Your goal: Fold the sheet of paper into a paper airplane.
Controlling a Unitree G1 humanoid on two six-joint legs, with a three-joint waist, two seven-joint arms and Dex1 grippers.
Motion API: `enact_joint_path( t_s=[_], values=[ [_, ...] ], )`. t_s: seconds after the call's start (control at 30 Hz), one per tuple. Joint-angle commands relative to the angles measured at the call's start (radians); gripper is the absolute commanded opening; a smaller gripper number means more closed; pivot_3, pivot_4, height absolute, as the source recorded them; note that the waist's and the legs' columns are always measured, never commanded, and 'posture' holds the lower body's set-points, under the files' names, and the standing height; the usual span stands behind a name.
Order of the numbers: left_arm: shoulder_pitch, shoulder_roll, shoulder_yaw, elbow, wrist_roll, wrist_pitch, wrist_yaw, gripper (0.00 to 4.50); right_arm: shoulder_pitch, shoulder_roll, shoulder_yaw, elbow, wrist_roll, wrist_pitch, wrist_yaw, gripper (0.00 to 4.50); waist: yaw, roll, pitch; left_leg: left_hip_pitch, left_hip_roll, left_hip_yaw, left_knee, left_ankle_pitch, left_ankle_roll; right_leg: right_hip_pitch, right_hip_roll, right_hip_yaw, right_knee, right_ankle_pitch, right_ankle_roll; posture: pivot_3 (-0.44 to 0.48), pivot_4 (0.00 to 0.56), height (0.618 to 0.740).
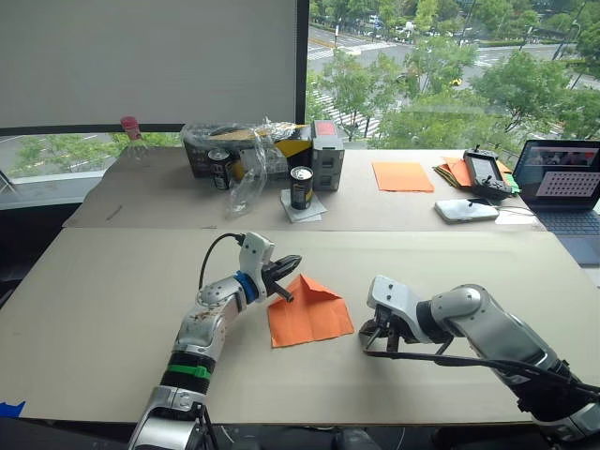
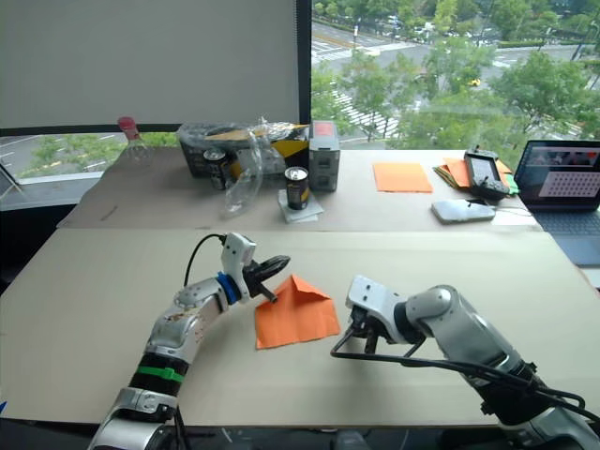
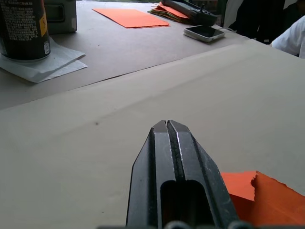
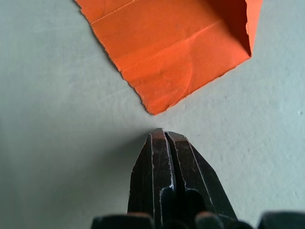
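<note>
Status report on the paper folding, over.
Left gripper shut, beside sheet of paper. Right gripper shut, short of its corner. Top corners folded. Nothing blocking.

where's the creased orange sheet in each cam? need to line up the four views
Left eye: the creased bright orange sheet of paper lies mid-table, between the two pincers.
Right eye: same sheet, a little further left in frame.
Left wrist: an orange torn-edged corner beside the shut left pincer.
Right wrist: the sheet fills the upper frame, its corner just ahead of the shut right pincer.
Shared landmark: the beige cardboard tabletop under the sheet.
</note>
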Motion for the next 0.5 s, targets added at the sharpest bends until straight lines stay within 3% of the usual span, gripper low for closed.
enact_joint_path(
  t_s=[0.03, 0.3, 0.5],
  values=[
    [-0.002, 0.013, -0.070, 0.066, 0.080, -0.030, 0.001, 0.02, 0.010, 0.006, 0.037, -0.030, -0.001, 0.041, -0.006, 0.00, -0.001, 0.000, 0.000, 0.000, 0.000, 0.000, 0.000, 0.000, 0.000, 0.000, 0.000, 0.000, 0.000, 0.000, 0.000, 0.000, 0.150, 0.730],
    [0.015, 0.023, -0.077, 0.116, 0.112, -0.059, 0.021, 0.02, -0.025, -0.033, 0.072, -0.079, -0.009, 0.095, 0.012, 0.00, 0.003, 0.000, 0.000, 0.000, 0.000, 0.000, 0.000, 0.000, 0.000, 0.000, 0.000, 0.000, 0.000, 0.000, 0.000, 0.000, 0.150, 0.730],
    [0.000, 0.015, -0.069, 0.133, 0.115, -0.072, 0.027, 0.02, -0.087, 0.011, 0.187, -0.015, -0.064, 0.078, 0.010, 0.00, -0.001, 0.000, 0.000, 0.001, 0.000, 0.000, 0.000, 0.000, 0.000, 0.001, 0.000, 0.000, 0.001, 0.000, 0.000, 0.000, 0.150, 0.730]
  ],
)
